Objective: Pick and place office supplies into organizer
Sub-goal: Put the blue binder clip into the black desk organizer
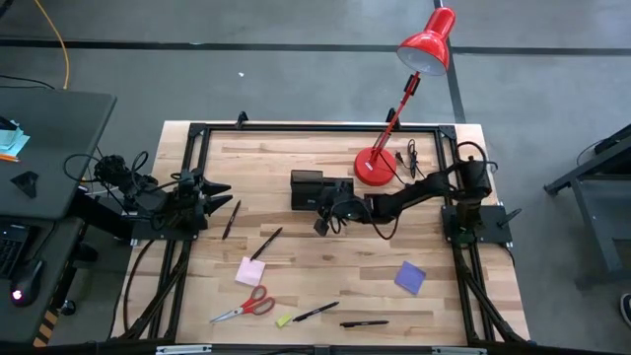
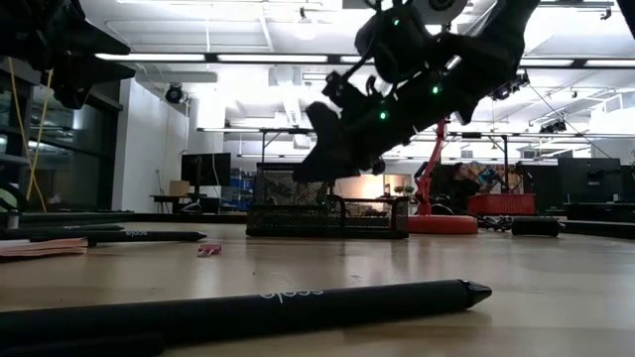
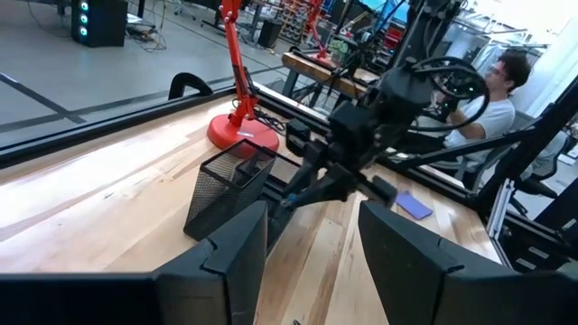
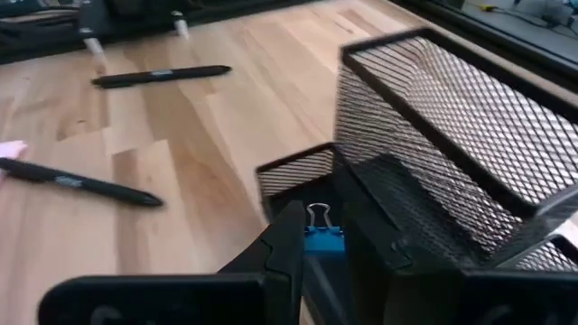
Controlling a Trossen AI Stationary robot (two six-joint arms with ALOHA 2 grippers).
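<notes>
The organizer [image 1: 307, 185], a black mesh box, stands mid-table beside the red lamp's base. My right gripper [image 1: 323, 224] [image 4: 325, 226] hovers at the organizer's near side, over its low front compartment [image 4: 293, 171], shut on a blue binder clip [image 4: 323, 242]. My left gripper [image 1: 213, 191] [image 3: 312, 244] waits open at the table's left. Loose on the wood lie black pens [image 1: 268, 244], a pink pad [image 1: 250, 270], red-handled scissors [image 1: 246, 305], a yellow piece [image 1: 284, 319] and a purple pad [image 1: 410, 277]. My right gripper pinches the blue binder clip by its blue body [image 4: 325, 244] between its two fingers [image 4: 284, 244]. The clip's wire handle [image 4: 316, 215] sticks out past the fingertips. The clip is lifted clear of the table, just before the organizer's mesh wall [image 4: 424, 135].
The red desk lamp's base [image 1: 375, 166] stands right of the organizer, its arm leaning over the far edge. Two more pens [image 1: 315, 313] [image 1: 365, 322] lie near the near edge. A person [image 3: 492, 99] sits beyond the table's right side. A black frame rims the table.
</notes>
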